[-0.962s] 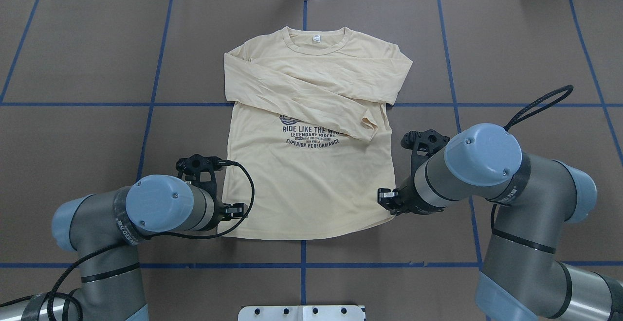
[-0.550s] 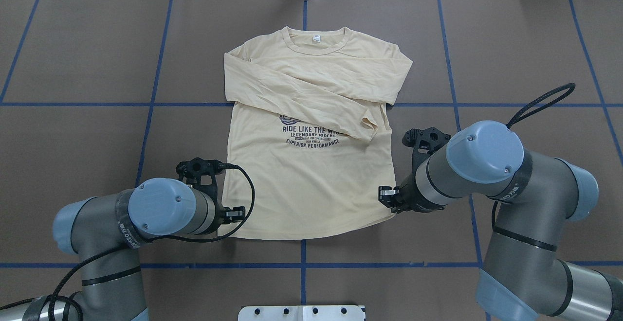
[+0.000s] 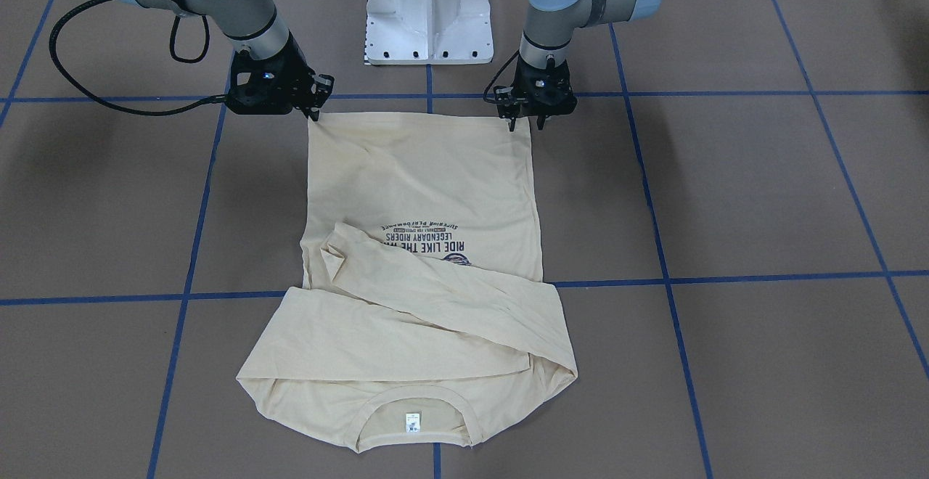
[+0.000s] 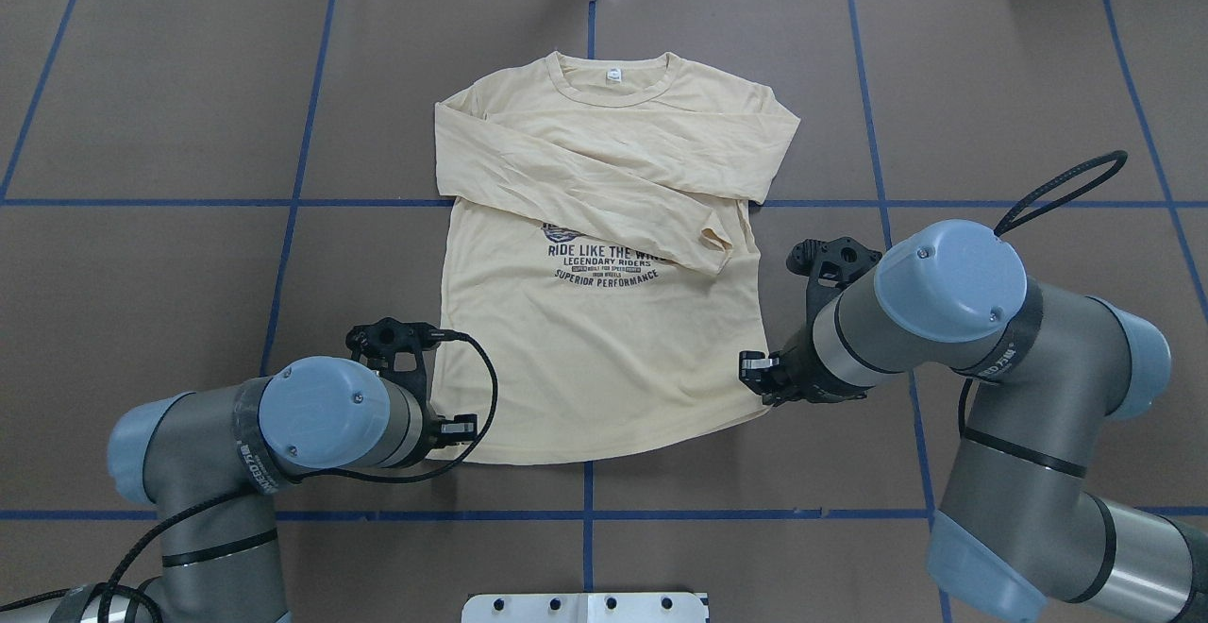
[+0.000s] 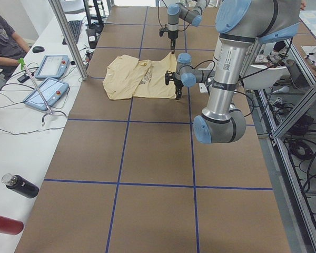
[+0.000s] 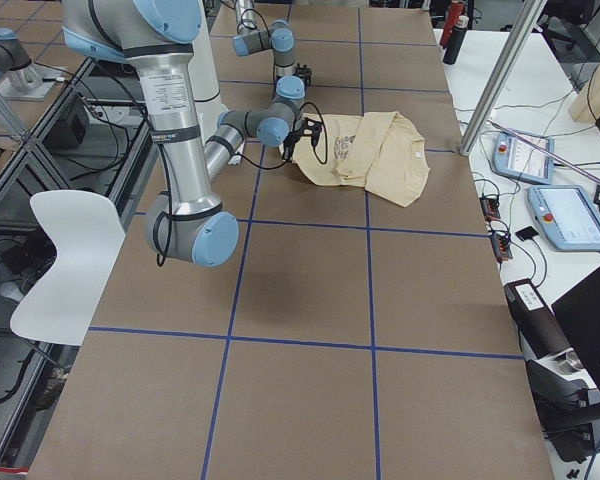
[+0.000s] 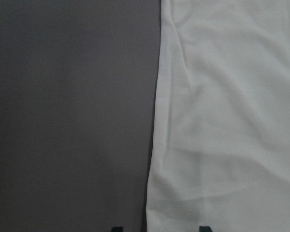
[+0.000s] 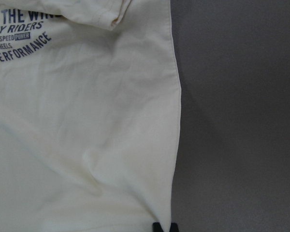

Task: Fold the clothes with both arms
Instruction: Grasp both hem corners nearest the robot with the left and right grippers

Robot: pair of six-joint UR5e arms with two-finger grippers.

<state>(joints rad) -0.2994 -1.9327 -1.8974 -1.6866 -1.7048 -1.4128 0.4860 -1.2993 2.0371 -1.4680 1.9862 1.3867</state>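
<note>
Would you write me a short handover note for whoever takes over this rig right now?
The left gripper is open, straddling the T-shirt side edge near the hem, holding nothing.
The right gripper looks shut on the opposite hem corner.
The T-shirt lies flat on the table, print up, collar away from the robot.
Done: both sleeves folded across the chest.
Left: probably close the left gripper, then fold hem toward collar.

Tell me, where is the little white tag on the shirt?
In the overhead view, the white neck label sits inside the collar at the far edge of the T-shirt, farthest from the robot, just above the folded sleeves.
</note>
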